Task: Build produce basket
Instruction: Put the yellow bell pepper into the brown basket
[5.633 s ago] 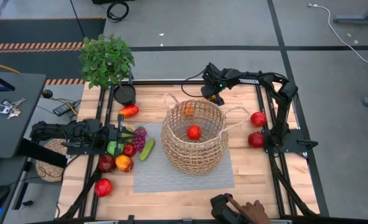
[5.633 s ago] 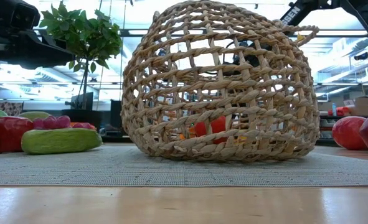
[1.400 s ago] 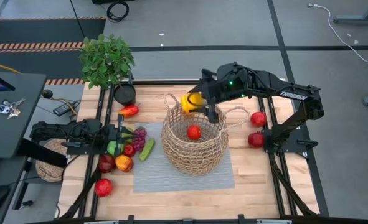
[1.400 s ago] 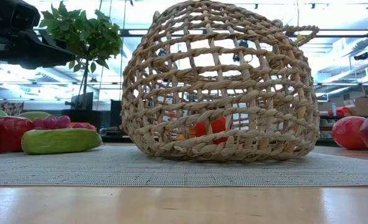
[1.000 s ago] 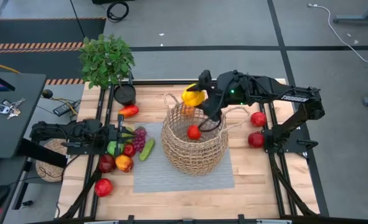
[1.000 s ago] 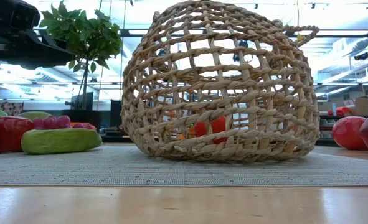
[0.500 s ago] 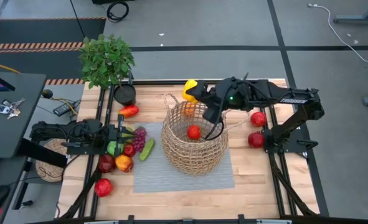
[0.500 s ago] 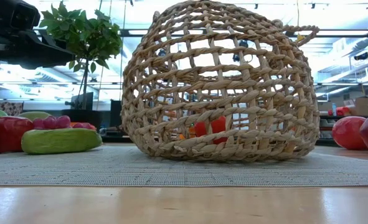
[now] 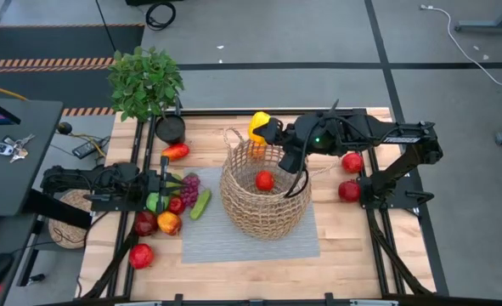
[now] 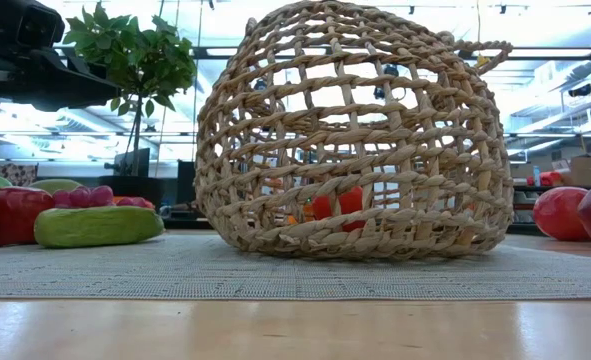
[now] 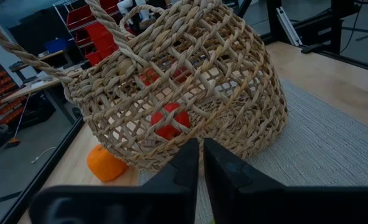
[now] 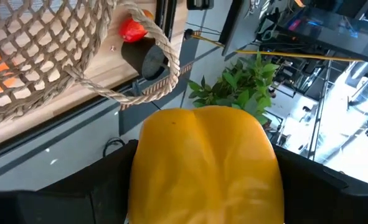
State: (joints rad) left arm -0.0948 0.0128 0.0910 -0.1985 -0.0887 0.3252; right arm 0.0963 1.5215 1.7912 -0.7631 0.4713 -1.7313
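Note:
The tan wicker basket (image 9: 263, 191) stands on a grey mat (image 9: 242, 242) mid-table, with a red apple (image 9: 265, 180) inside it. My right gripper (image 9: 265, 130) is shut on a yellow lobed fruit (image 9: 257, 122), above the basket's far rim. An orange (image 11: 106, 163) lies on the wood by the basket's far side. More produce lies at the left: a red-orange pepper (image 9: 175, 152), grapes (image 9: 189, 182), a cucumber (image 9: 200, 204) and apples. My left gripper (image 9: 164, 182) hangs shut above these, touching nothing that I can see. My right gripper pinches the yellow fruit between its two fingers (image 12: 103, 180), one on each of two opposite sides (image 12: 152, 168). The fingers reach in from the table's right, slanting a little down. The fruit is lifted clear, above the basket's far rim.
A potted plant (image 9: 146, 81) in a black pot (image 9: 170, 128) stands at the far left corner. Two red apples (image 9: 352, 161) (image 9: 349, 190) lie by the right arm's base. Black frame rails run along the table's left and right edges.
My right gripper has rolled about the line it points along, with the yellow fruit still between its fingers. It has risen to above the basket's far rim. The basket and the other produce have kept still.

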